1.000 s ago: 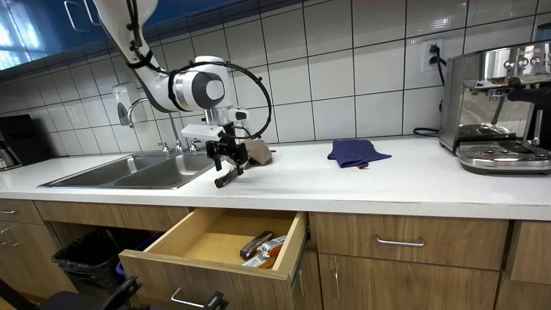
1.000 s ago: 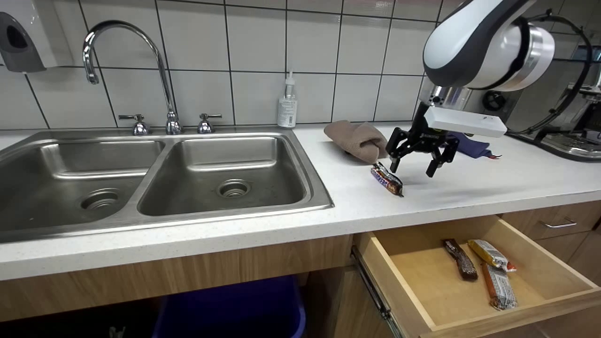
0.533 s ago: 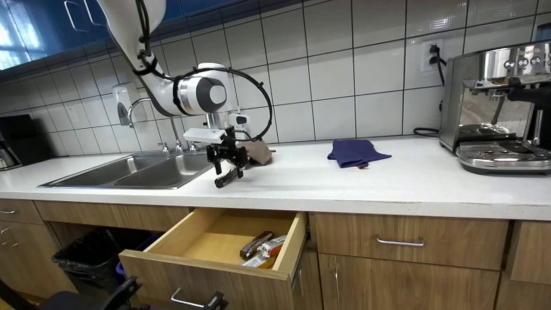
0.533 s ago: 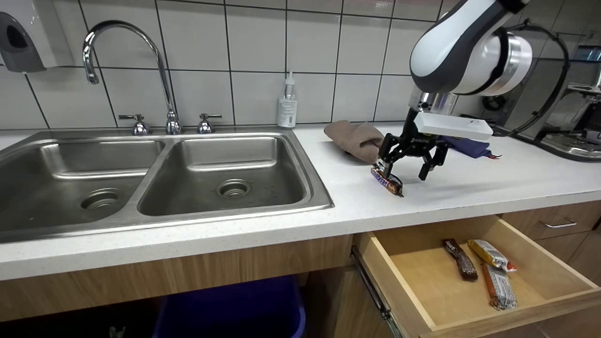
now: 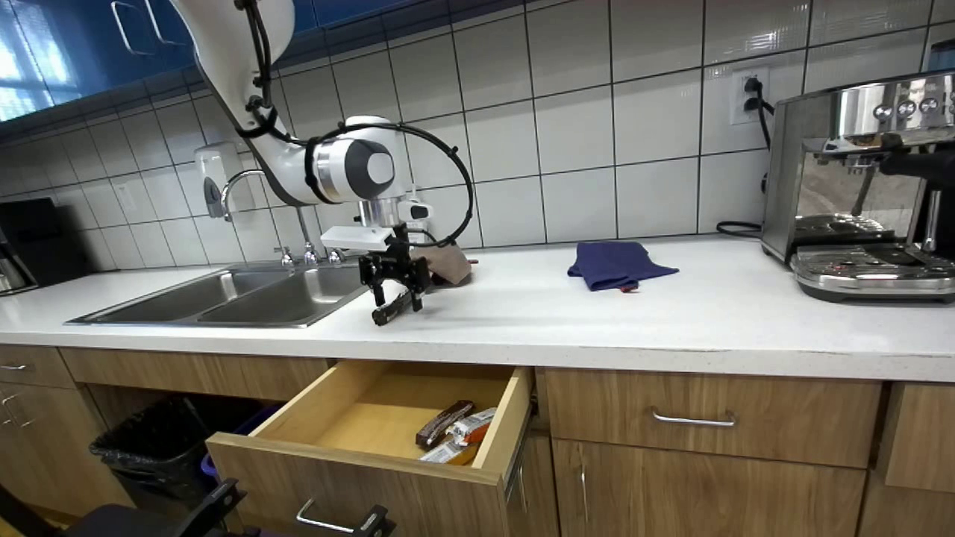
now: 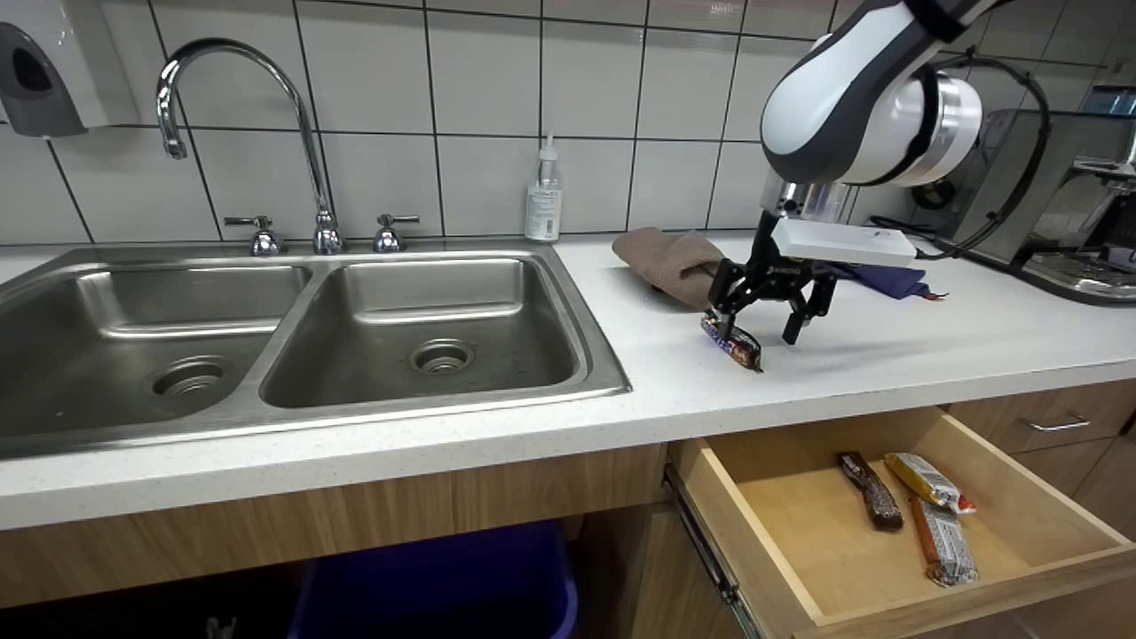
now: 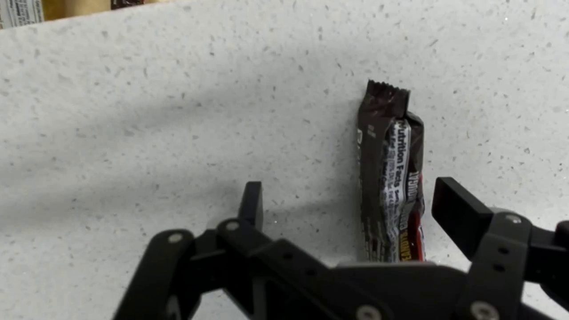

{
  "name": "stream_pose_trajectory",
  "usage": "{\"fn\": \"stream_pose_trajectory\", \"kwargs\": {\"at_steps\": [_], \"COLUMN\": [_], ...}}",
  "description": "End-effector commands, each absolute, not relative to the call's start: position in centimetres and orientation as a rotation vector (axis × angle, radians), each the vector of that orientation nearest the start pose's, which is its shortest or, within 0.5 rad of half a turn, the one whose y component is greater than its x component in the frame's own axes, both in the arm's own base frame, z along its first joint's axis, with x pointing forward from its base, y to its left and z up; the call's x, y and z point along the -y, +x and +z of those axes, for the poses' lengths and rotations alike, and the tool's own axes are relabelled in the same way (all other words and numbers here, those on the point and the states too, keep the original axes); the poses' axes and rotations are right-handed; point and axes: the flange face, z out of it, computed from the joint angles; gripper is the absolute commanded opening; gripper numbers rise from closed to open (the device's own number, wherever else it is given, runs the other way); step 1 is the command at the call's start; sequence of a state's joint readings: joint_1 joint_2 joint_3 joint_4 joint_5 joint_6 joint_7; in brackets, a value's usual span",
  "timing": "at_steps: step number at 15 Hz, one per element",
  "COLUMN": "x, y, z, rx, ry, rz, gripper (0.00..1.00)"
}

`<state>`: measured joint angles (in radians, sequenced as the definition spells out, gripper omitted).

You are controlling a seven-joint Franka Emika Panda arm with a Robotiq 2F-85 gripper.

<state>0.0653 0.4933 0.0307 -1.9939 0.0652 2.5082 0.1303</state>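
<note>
In both exterior views we see the white surface point(image 5: 746, 321), the pulled-out wooden drawer point(image 5: 373, 418) beneath its front edge and, on the surface, a folded brown cloth point(image 6: 666, 262). In the wrist view we find the fingers point(image 7: 460, 218) standing wide apart, with a dark wrapped bar point(image 7: 389, 186) lying on the surface, seen between them, nearer 1 finger than the other.
</note>
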Motion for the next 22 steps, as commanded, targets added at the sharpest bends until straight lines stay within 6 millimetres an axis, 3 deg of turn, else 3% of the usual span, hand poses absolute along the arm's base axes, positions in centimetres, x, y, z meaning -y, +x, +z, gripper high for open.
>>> {"fn": "stream_pose_trajectory", "kwargs": {"at_steps": [1,10,22], "x": [-6.1,-6.7,-6.8], "y": [61.7,61.6,60.3], "z": [21.5,21.8,23.4], "rx": [-0.085,-0.063,-0.045], "ry": [-3.101,-3.100,-3.089], "rz": [-0.001,-0.018,-0.069], "gripper": [0.73,0.05,0.05]}}
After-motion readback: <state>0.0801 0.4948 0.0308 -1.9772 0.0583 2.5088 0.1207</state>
